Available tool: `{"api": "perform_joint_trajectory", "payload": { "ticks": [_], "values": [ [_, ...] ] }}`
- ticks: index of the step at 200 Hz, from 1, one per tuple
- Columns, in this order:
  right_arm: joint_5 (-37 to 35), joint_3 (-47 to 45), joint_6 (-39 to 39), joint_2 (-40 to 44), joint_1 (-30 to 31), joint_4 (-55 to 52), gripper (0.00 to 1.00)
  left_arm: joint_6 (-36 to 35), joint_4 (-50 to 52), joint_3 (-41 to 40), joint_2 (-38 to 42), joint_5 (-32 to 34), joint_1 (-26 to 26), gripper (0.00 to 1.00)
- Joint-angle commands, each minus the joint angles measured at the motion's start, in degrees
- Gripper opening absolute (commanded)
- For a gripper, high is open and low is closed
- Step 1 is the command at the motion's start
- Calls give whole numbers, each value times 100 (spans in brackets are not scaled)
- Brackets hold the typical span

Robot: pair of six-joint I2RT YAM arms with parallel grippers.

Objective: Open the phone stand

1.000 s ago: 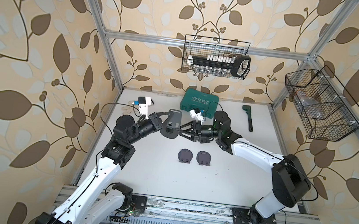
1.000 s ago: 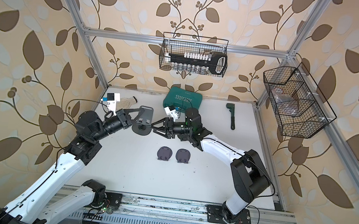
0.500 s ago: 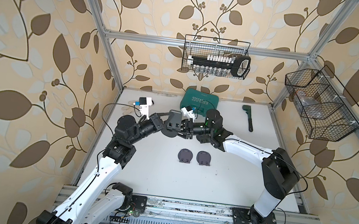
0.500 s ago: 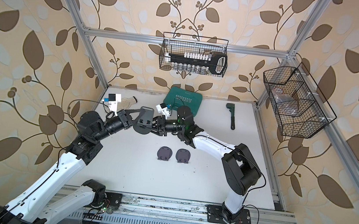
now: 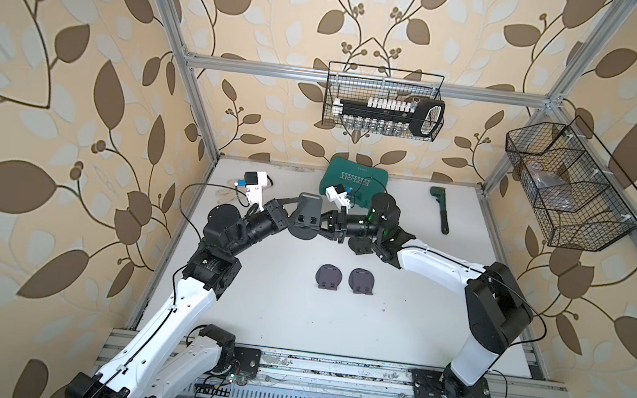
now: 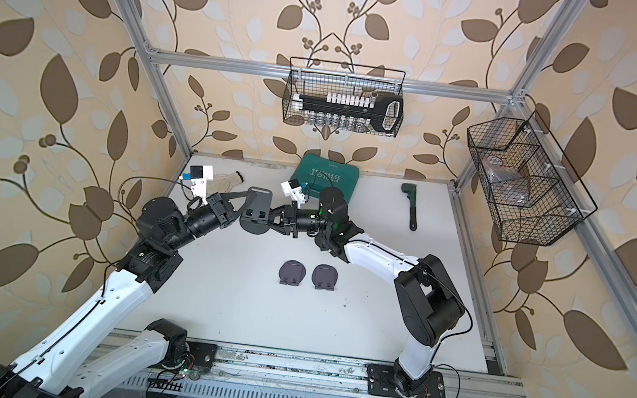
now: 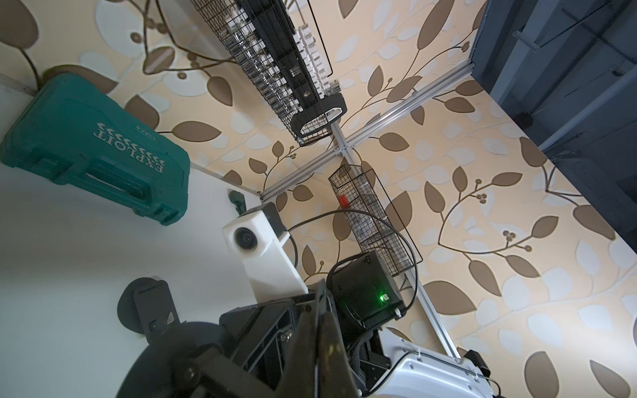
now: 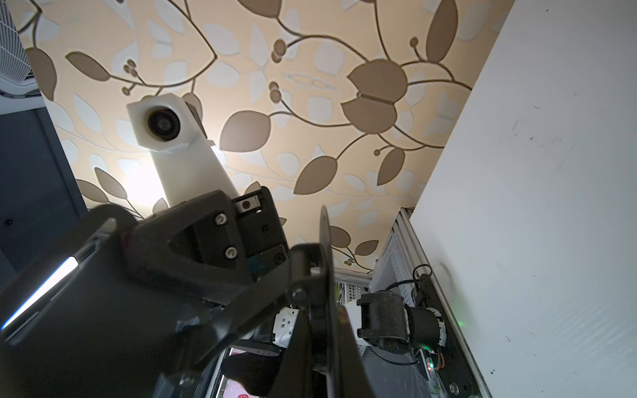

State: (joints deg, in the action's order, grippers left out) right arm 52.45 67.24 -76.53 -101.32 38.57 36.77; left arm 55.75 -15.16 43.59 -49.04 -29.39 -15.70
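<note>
The phone stand (image 5: 305, 218) is held in the air above the rear middle of the white table (image 5: 295, 320), and is seen in both top views (image 6: 256, 214). Its round base hangs lowest, and its flat plate is raised toward 12 o'clock. At its 9 o'clock side it is clamped by the left gripper (image 5: 293, 214), whose jaws are closed on it. At its 3 o'clock side the edge of the round base is pinched by the right gripper (image 5: 323, 225), also closed tight; in the right wrist view the thin disc (image 8: 325, 262) is seen edge-on between the dark fingers.

Two folded stands (image 5: 327, 276) are laid side by side on the table at 5 o'clock from the held one, well apart from it. A green tool case (image 5: 353, 179) is set against the back wall at 1 o'clock. A wrench (image 5: 440, 210) is laid flat at 3 o'clock, beyond the right arm. A wire basket (image 5: 383, 101) is hung on the back wall at 12 o'clock.
</note>
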Motion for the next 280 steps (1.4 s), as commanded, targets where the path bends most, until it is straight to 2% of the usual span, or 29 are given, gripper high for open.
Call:
{"api": "perform_joint_trajectory", "payload": {
  "ticks": [1, 27, 55, 99, 111, 125, 132, 146, 175, 202, 217, 237, 280],
  "values": [
    [-33, -298, 54, -18, 151, -311, 0, -228, -604, 218, -52, 110, -56, 0],
    [-18, -483, 71, -27, 160, -498, 0, -184, -964, 290, -53, 203, -56, 0],
    [218, -619, -81, -127, 169, -646, 0, -457, -1232, 439, -46, 314, -56, 0],
    [731, -839, -428, -193, 177, -592, 0, -837, -2359, 48, -158, 659, -56, 0],
    [763, -767, 41, -23, 173, -1326, 0, -727, -2199, 152, -280, 698, -55, 0],
    [588, -476, 1122, 254, 178, -2709, 0, -715, -1682, 476, -480, 482, -56, 0],
    [453, -306, 1610, 360, 173, -3350, 0, -452, -1673, 529, -561, 371, -56, 0],
    [287, -88, 2127, 492, 153, -3876, 0, -260, -1525, 588, -637, 171, -56, 0],
    [98, -98, 2165, 622, 73, -3583, 16, 51, -1215, 476, -541, -132, -56, 0],
    [100, -132, 1954, 604, 37, -3181, 32, 18, -813, 268, -239, -94, -56, 0],
    [142, -217, 1801, 624, -2, -2889, 38, -46, -678, 192, -115, -32, -56, 0],
    [108, -312, 1753, 707, -18, -2738, 39, -36, -713, 61, -26, 82, -56, 0],
    [61, -402, 1623, 776, -65, -2484, 39, 229, -1113, -26, -281, -151, -56, 0]
  ]
}}
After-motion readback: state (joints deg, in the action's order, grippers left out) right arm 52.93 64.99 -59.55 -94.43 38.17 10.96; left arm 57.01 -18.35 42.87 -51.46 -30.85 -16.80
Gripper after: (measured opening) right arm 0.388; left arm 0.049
